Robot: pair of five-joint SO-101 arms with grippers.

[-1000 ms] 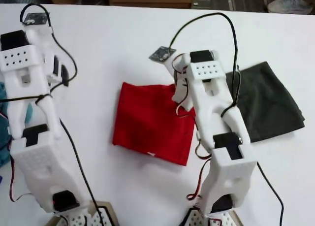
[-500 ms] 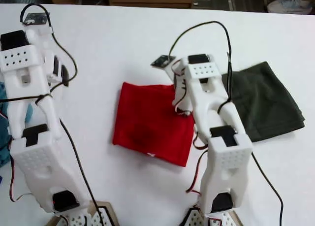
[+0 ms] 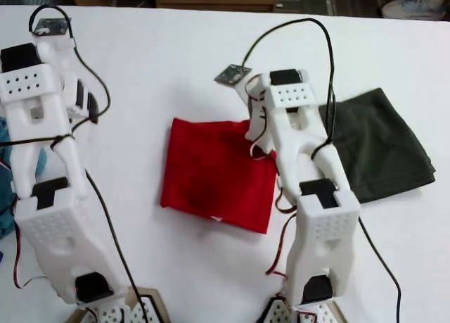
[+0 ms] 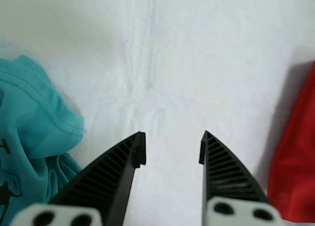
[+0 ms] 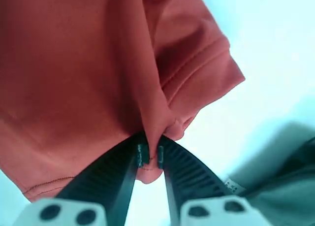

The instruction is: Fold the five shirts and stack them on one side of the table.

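Observation:
A folded red shirt (image 3: 214, 175) lies in the middle of the table. My right gripper (image 5: 150, 154) is shut on a pinched ridge of the red shirt (image 5: 74, 73) near its right edge, under the right arm (image 3: 295, 126). A folded dark green shirt (image 3: 383, 143) lies flat to the right. My left gripper (image 4: 170, 147) hangs open over bare white table, between a crumpled teal shirt (image 4: 29, 137) and the edge of the red shirt (image 4: 298, 177). The left arm (image 3: 39, 98) stands at the table's left side.
The teal shirt (image 3: 5, 182) peeks out at the left table edge behind the left arm. Black cables loop over both arms. The white tabletop (image 3: 162, 55) stretches behind the shirts. Wooden furniture stands beyond the far edge.
The right arm has shifted slightly over the red shirt's right edge, and that edge has bunched a little. The left arm has not moved.

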